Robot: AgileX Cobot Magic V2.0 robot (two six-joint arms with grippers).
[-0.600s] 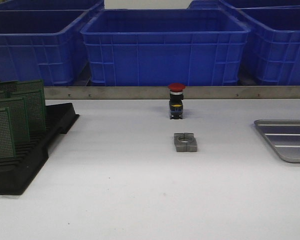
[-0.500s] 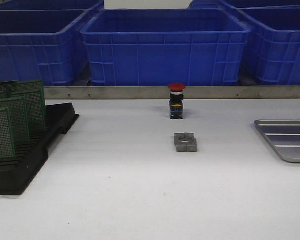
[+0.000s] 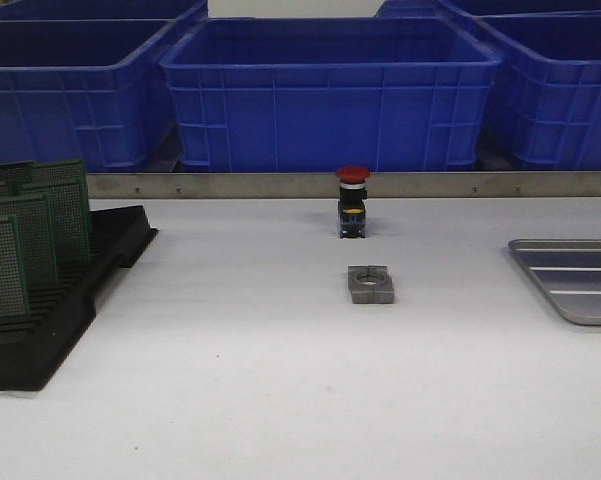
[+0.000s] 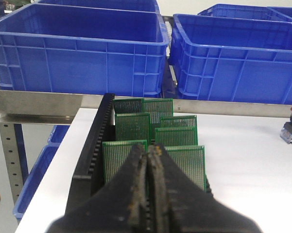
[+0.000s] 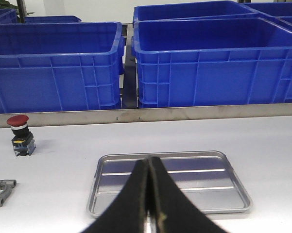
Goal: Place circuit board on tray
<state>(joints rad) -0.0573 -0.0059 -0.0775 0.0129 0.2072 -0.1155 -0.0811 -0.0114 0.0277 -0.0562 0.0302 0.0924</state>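
big blue plastic crates (image 3: 330, 95) line the far side of the white table (image 3: 280, 400), behind a metal rail (image 3: 230, 185). we see neither arm from the front, only the bench itself.

at the table's left edge stands a black slotted rack (image 3: 55, 310), with green circuit boards (image 3: 35, 235) set upright in its slots, one row behind another. at the right edge lies the silver-grey ribbed tray (image 3: 580, 280), flat, partly cut off by the frame and with nothing on it. rack and tray sit well apart. between them, near the rail, stands a red-capped push button (image 3: 353, 202); just in front of it lies a small grey metal bracket (image 3: 371, 284).

from the left wrist we look along the left gripper (image 4: 148, 150), its jaws pressed together with nothing between them, poised above the nearest circuit boards (image 4: 155, 141) in the rack (image 4: 90, 150).

from the right wrist we see the right gripper (image 5: 148, 162), jaws likewise closed and holding nothing, over the near side of the tray (image 5: 167, 182). the push button (image 5: 19, 135) and the bracket (image 5: 0, 191) show beside it.
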